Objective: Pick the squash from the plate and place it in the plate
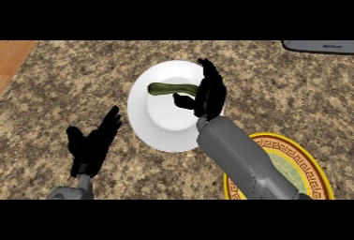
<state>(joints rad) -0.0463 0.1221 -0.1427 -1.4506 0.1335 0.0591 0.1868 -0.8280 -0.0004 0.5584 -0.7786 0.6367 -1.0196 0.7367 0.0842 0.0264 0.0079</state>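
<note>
A green squash lies across the upper part of a white plate in the middle of the counter. My right hand stands over the plate's right side, fingers straight and pointing away, thumb spread toward the squash's right end. The hand touches or nearly touches that end, and hides it. A yellow plate with a patterned rim sits at the lower right, partly covered by my right forearm. My left hand rests open at the lower left, fingers up, apart from both plates.
The counter top is speckled brown granite. A strip of wood shows at the upper left edge. A grey object's corner shows at the top right.
</note>
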